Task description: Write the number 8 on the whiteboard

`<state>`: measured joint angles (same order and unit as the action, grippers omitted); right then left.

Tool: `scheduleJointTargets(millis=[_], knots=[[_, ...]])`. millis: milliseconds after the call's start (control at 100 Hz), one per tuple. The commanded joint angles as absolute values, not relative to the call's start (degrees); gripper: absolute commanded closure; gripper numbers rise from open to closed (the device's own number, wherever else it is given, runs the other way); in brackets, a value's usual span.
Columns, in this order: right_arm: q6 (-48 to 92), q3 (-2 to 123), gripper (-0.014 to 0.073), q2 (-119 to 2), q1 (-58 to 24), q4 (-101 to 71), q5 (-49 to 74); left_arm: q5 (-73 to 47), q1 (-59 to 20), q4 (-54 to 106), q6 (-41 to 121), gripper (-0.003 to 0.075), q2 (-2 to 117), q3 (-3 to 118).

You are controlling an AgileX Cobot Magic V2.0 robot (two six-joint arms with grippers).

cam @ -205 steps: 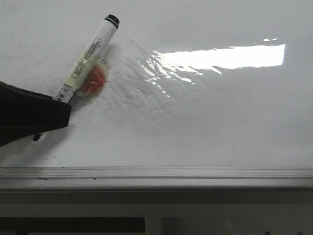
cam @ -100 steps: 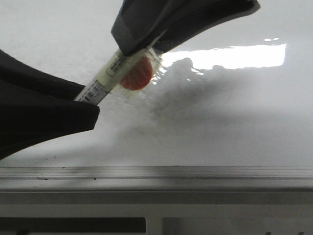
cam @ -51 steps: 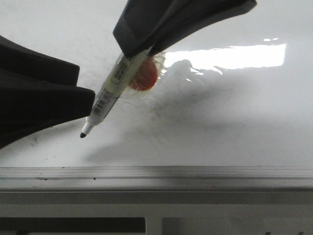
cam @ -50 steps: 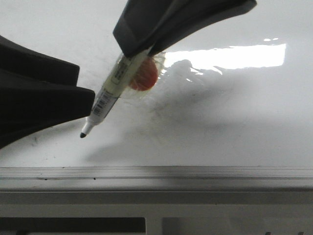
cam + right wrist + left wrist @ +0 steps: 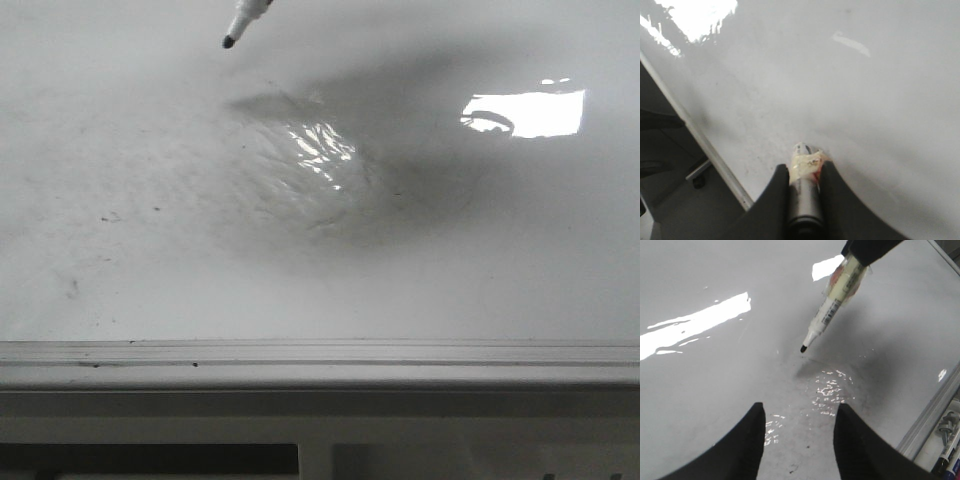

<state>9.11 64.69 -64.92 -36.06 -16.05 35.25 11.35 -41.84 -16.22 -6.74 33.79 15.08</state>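
Since a moment ago the uncapped white marker pen (image 5: pixel 832 310), clamped in the right end effector (image 5: pixel 803 176), has been lifted clear of the glossy white whiteboard (image 5: pixel 480 260), the left end effector (image 5: pixel 799 427) gaping empty, and no number 8 is drawn yet

Right black two-fingered gripper (image 5: pixel 804 185) clamps a tape-wrapped white marker pen (image 5: pixel 804 167) — above the glossy white whiteboard (image 5: pixel 850 90); its grey metal frame edge (image 5: pixel 695 135) runs diagonally.

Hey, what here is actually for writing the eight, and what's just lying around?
For the job: whiteboard, marker, right hand gripping it. No 8 drawn yet.
Lying about: spare pens beyond the board's frame; left hand, open and empty.
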Motion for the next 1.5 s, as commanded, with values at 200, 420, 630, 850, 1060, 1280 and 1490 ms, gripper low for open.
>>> scheduleJointTargets(millis=[200,420,630,850,1060,1280,1490], knots=[[6.6,66.9,0.0653,-68.7,-33.9,-9.8,33.2,14.1,-41.8,-13.8,-7.3,0.0416,33.3,16.6],[-0.5,66.9,0.0654,-66.6,-33.9,-0.5,41.7,14.1,-41.8,-13.8,-7.3,0.0416,33.3,16.6],[-1.1,66.0,0.0654,-65.6,-36.3,-1.5,43.4,14.1,-41.8,-14.0,-7.3,0.0416,33.3,16.6],[-5.4,66.7,0.0654,-67.3,-39.4,2.0,35.9,14.1,-41.8,-13.2,-7.3,0.0416,33.3,16.6],[-8.9,66.8,0.0654,-65.1,-37.4,5.7,30.5,14.1,-41.7,-13.1,-7.3,0.0416,33.3,16.6],[-8.9,66.8,0.0654,-65.7,-41.1,4.2,31.2,14.1,-41.7,-13.1,-7.3,0.0416,33.3,16.6],[-8.9,66.8,0.0657,-62.8,-46.4,2.4,36.1,15.0,-41.7,-16.2,-7.3,0.0416,35.3,16.6]])
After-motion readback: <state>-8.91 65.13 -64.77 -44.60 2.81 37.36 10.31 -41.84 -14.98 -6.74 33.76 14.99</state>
